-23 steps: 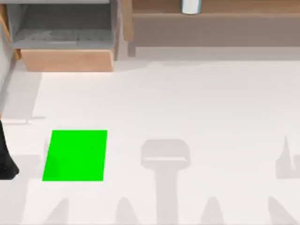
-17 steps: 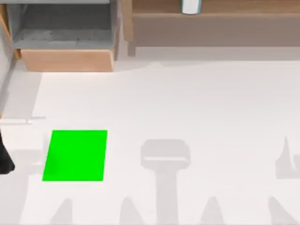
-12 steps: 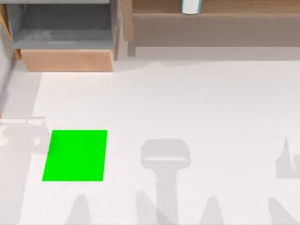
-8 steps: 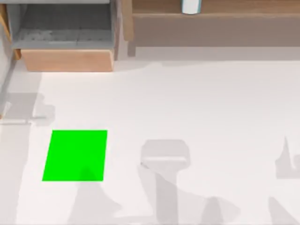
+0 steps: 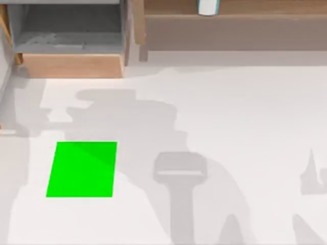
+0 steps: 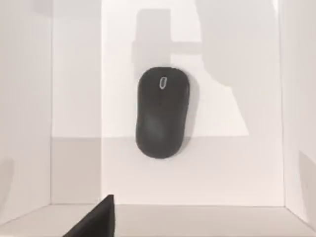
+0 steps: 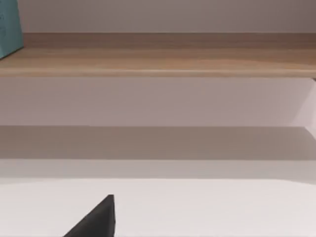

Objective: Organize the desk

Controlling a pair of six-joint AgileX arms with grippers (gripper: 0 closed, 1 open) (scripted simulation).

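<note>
The left hand [image 6: 96, 219] shows as one dark fingertip at the left wrist view's edge; whether it is wide or narrow cannot be told. It hangs above a black mouse [image 6: 162, 112] lying flat on the floor of a white box or drawer. Risk: an off-centre descent could nudge the smooth mouse aside, away from the green mat [image 5: 82, 169].

Of our left gripper [image 6: 96, 219] we see one matte black, wedge-shaped piece, flat-faced with a straight vertical edge, at the lower left of the frame. Our right gripper [image 7: 96, 219] presents an identical black wedge, unmarked, without visible screws or cables.
</note>
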